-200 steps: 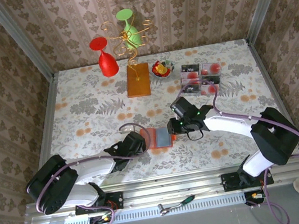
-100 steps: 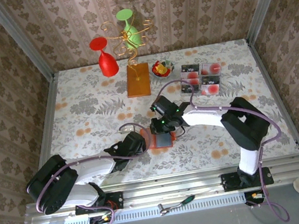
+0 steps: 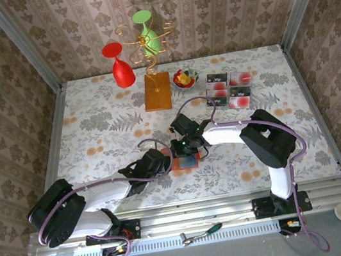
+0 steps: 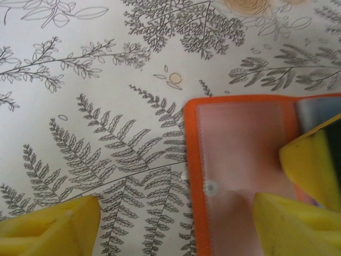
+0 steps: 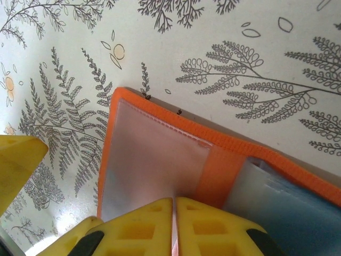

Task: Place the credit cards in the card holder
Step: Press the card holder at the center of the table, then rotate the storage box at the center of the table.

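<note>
Holder: we find the small orange-red folding card holder (image 3: 187,160) lying open and flat on the fern-printed tablecloth (image 3: 94,137), near the front middle, between our two arms.
Holder edges: its stitched orange border sits flush on the cloth. In the left wrist view the left corner is bare. A clear pinkish pocket fills that half, and the grey-blue panel starts past the fold.
Right gripper: our right gripper (image 5: 174,213) has its yellow fingers (image 5: 218,226) pressed together, tips down on the clear pocket near the fold. We cannot tell whether they nip the film.
Left gripper: our left gripper (image 4: 173,205) is spread wide across the holder's left edge, one finger over bare cloth and the other over the pocket.
Cards: the four thin rectangular credit cards (image 3: 241,99) lie in a two-by-two block at the back right, well apart from the holder.
Open room: we see bare cloth left of the holder and along the front right.
Back edge: a tall orange-brown block (image 3: 157,92) bears a gold wire stand with a red goblet (image 3: 123,72). A small bowl (image 3: 183,78) of red and yellow pieces sits between it and the cards.
</note>
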Action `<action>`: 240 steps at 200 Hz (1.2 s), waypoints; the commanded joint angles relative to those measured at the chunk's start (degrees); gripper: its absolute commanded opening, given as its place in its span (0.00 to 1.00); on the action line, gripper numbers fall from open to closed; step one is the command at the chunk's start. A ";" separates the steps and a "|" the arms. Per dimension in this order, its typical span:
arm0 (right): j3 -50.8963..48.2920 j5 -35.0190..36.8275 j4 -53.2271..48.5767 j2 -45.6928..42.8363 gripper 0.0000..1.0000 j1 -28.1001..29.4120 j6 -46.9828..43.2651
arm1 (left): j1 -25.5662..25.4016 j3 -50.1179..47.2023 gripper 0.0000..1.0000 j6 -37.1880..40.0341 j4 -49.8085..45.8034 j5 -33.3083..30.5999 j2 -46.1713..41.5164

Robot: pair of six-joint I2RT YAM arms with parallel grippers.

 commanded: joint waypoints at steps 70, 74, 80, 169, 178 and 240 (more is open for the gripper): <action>1.09 0.09 -1.11 -2.08 0.19 -0.40 1.36 | -0.83 -1.09 0.69 -0.43 1.22 0.63 3.21; 1.11 0.03 -1.22 -2.63 0.20 -0.56 1.44 | -0.84 -1.09 0.69 -0.41 1.24 0.59 3.39; 1.14 0.14 -1.37 -3.50 0.22 -0.78 1.45 | -0.86 -1.08 0.69 -0.42 1.16 0.54 3.57; 3.74 9.05 -17.18 -16.84 0.56 -17.99 -8.98 | -0.98 -0.56 0.69 -0.10 1.02 0.46 3.86; 4.91 10.53 -19.11 -16.53 0.60 -21.04 -10.54 | -1.01 -0.56 0.69 -0.12 0.95 0.46 3.87; 10.05 13.02 -20.91 -12.58 0.64 -41.89 -10.04 | -1.09 -0.49 0.69 -0.08 -0.33 0.28 3.12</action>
